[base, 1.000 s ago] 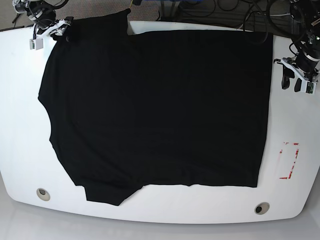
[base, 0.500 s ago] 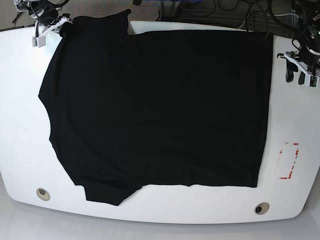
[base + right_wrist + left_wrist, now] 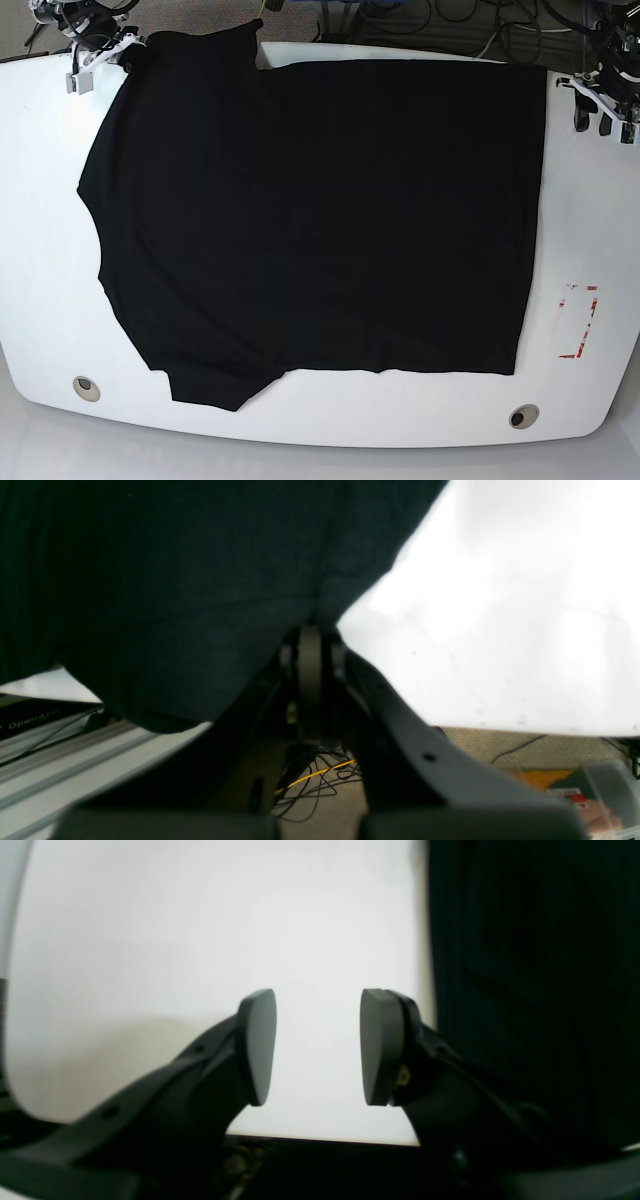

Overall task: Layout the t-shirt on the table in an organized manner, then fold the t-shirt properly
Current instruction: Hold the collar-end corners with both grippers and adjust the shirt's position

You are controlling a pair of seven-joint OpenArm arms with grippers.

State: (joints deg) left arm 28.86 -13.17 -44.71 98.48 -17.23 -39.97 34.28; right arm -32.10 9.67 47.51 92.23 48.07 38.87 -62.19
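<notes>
Overhead, black t-shirt (image 3: 310,220) spread flat across white table (image 3: 45,250), left wrist view, left gripper (image 3: 317,1047) parted and empty above bare tabletop beside the shirt's edge, right wrist view, right gripper (image 3: 311,645) clamped on the t-shirt's edge.

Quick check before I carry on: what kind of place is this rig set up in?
Most likely a robotics lab or test bench, not a home. A bare white table with a red outline mark holds the t-shirt; loose cables lie on the floor behind, beside aluminium framing.
</notes>
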